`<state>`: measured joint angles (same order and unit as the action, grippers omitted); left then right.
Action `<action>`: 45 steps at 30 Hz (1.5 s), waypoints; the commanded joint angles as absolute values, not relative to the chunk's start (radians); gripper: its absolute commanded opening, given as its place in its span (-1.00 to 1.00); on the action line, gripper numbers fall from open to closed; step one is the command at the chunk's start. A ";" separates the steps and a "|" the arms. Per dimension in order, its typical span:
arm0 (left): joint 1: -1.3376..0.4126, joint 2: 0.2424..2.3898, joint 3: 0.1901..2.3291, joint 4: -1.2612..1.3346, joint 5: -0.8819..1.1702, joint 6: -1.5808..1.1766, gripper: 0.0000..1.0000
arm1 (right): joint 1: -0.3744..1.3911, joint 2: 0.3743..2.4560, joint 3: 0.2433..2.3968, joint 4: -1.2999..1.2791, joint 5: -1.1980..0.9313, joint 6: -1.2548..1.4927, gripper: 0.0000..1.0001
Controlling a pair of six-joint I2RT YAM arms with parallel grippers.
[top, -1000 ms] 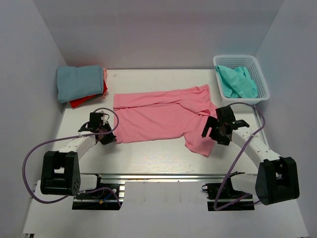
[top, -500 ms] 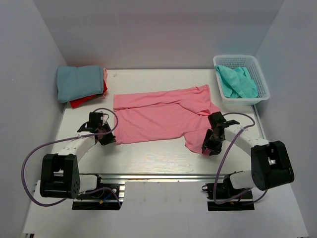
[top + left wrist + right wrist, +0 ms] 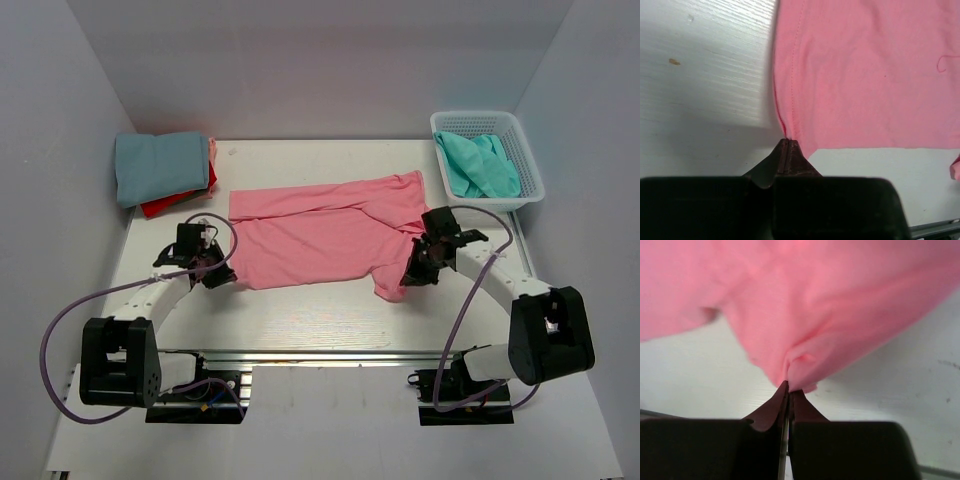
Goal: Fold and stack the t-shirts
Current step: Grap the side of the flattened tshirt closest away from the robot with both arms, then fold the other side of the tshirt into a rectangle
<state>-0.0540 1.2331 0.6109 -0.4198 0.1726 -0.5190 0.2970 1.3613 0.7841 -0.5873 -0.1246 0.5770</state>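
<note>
- Left gripper (image 3: 788, 144): jaws fully closed, tips pressed together. A corner of the salmon pink t-shirt (image 3: 320, 240) is pinched between them, right at the stitched hem.
- In the left wrist view, the pink cloth lies flat on the table (image 3: 300, 315). It spreads ahead of the closed tips and off to their right. Bare white table shows to the left of the tips and just behind the hem on the right.
- Right gripper (image 3: 789, 386): jaws fully closed, with no gap visible between the fingers. They hold a gathered pucker of the same shirt.
- In the right wrist view, the cloth bunches at the tips and fans out ahead of them, blurred and wrinkled. Table surface shows on both sides of the fingers.
- In the top view, the shirt is stretched between the two grippers. Most of it lies beyond them, and its far edge is folded over on itself.
- Dusty blue t-shirt (image 3: 160, 165): folded, lying well beyond the left gripper and to its left. It rests on a red t-shirt (image 3: 178, 203), whose edge shows underneath.
- Turquoise t-shirt (image 3: 480, 165): crumpled inside the white basket (image 3: 480, 118), well beyond the right gripper and to its right.
</note>
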 commanded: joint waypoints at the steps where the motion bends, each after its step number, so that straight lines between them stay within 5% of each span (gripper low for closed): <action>1: -0.043 1.207 0.649 -0.419 0.143 -0.572 -1.00 | 0.284 1.347 0.873 -0.505 -0.166 0.587 -1.00; 26: -0.034 1.595 1.129 -0.494 -0.176 -0.652 -1.00 | 0.126 1.667 1.321 -0.380 -0.069 0.647 -1.00; 45: -0.015 1.871 1.340 -0.456 -0.140 -0.614 -1.00 | 0.089 1.979 1.702 -0.457 -0.149 0.474 -1.00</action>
